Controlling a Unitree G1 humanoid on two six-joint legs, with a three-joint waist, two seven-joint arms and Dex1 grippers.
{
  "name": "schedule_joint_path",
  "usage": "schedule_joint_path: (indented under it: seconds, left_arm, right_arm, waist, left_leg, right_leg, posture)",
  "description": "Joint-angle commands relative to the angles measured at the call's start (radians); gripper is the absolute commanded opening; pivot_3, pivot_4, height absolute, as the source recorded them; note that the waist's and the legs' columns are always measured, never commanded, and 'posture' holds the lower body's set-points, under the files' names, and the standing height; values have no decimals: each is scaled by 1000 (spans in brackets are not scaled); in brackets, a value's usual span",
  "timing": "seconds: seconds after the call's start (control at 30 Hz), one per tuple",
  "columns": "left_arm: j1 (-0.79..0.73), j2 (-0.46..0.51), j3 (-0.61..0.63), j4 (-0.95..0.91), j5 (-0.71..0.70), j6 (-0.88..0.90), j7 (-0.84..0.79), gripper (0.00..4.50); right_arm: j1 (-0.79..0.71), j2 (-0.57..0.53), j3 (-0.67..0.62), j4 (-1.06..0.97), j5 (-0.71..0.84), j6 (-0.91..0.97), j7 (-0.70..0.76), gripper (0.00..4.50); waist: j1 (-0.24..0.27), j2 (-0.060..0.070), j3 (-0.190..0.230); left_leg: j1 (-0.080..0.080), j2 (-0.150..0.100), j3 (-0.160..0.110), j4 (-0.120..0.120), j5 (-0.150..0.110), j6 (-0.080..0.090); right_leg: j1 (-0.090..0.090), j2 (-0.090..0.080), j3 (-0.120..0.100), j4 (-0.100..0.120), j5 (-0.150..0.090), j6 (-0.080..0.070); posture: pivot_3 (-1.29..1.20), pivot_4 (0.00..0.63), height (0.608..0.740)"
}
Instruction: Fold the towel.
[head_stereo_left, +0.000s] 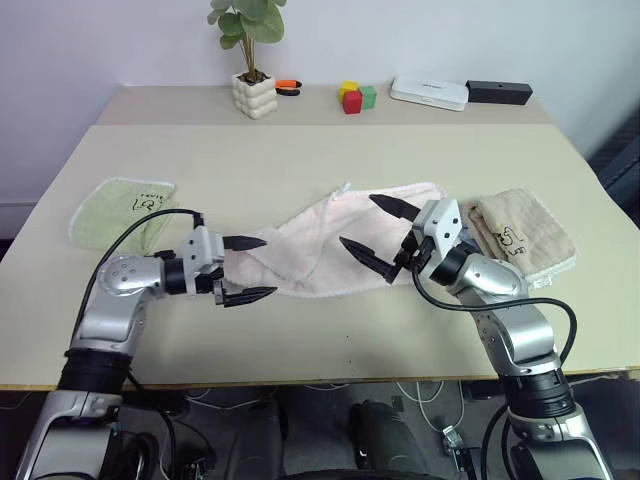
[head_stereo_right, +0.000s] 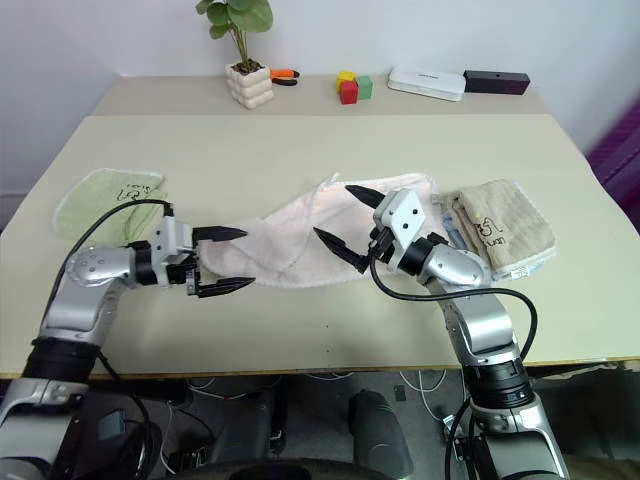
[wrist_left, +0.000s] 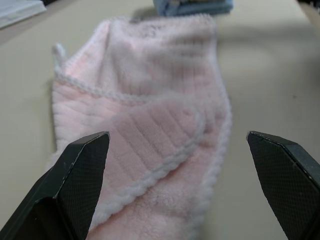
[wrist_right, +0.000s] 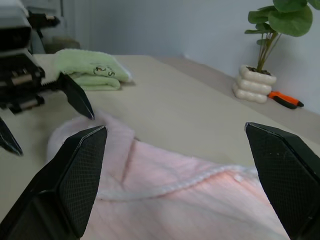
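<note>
Nearest you, in the lower half of the head view, both arms reach inward over the table (head_stereo_left: 300, 340). Your left gripper (head_stereo_left: 247, 268), at lower left of centre, has its two black fingers spread wide and holds nothing; its tips sit at the left end of the towel (head_stereo_left: 320, 245). Your right gripper (head_stereo_left: 382, 237), just right of centre, is likewise wide and empty, hanging over the right part of the towel. The pink towel lies rumpled and partly doubled over at mid-frame, running diagonally from lower left to upper right. At mid-left lies a green towel (head_stereo_left: 120, 208); at mid-right, a tan towel (head_stereo_left: 520, 238). Along the far edge, at the top, you see a potted plant (head_stereo_left: 252, 60), coloured blocks (head_stereo_left: 355, 97), a white box (head_stereo_left: 428, 92) and a black box (head_stereo_left: 498, 93).
</note>
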Motion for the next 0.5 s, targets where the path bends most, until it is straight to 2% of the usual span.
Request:
schedule_joint_path:
  seconds: [0.03,0.13,0.5]
  left_arm:
    - [-52,-11,-13,36,29,-90,-3,4500]
    - [-94,-17,-42,116,98,-231,-2,4500]
    - [-195,-43,-85,310,145,-439,-21,4500]
  right_arm:
    - [22,23,-1,-56,-19,-30,-42,4489]
    - [33,45,7,-70,-33,-35,-72,4489]
    - [50,59,1,-81,-54,-53,-116,4489]
  waist:
    - [-2,0,0]
    - [-4,0,0]
    - [-3,0,0]
  left_leg:
    - [0,0,0,0,0,0]
    - [0,0,0,0,0,0]
    - [0,0,0,0,0,0]
  right_leg:
    - [0,0,0,0,0,0]
    - [0,0,0,0,0,0]
    - [0,0,0,0,0,1]
  posture:
    - [0,150,740]
    - [0,150,740]
    - [0,150,740]
